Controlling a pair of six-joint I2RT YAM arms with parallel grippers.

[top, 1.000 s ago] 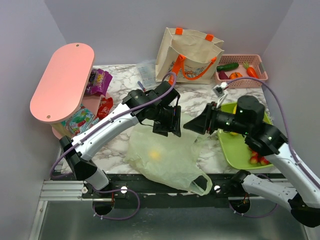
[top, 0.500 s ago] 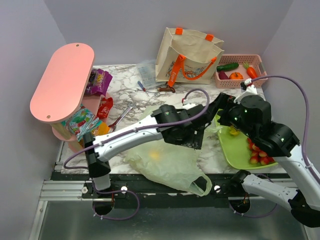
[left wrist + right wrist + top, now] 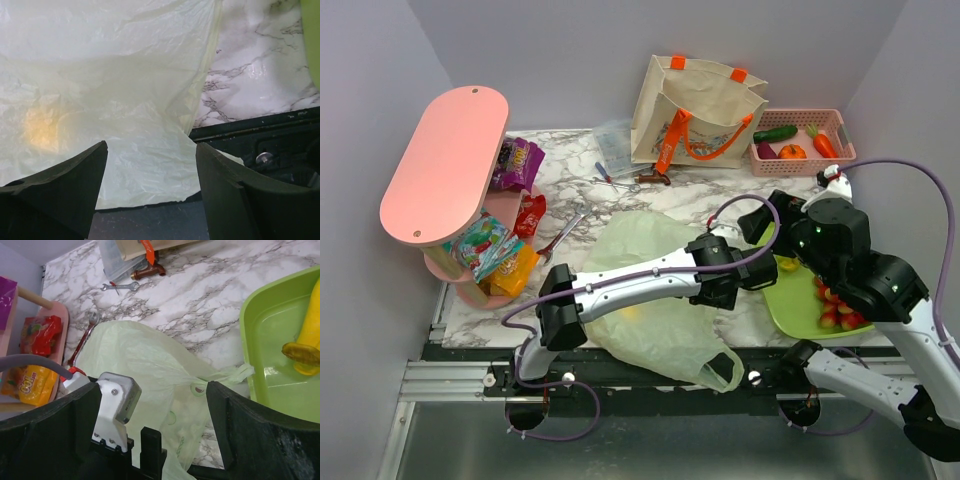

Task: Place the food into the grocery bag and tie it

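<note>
Left gripper point(image 3: 150, 150) hangs low over the pale green grocery bag point(image 3: 100, 75), jaws spread wide with nothing between them, and a round yellow-orange fruit point(image 3: 40, 131) glows through the plastic inside. The bag lies crumpled on the marble table point(image 3: 720, 200) at its near edge, one loop handle drooping over the front. Right gripper point(image 3: 152, 390) is wide apart and empty too, above the bag's right side, just beside the green tray point(image 3: 265, 325) where a yellow banana point(image 3: 314, 315) lies.
</note>
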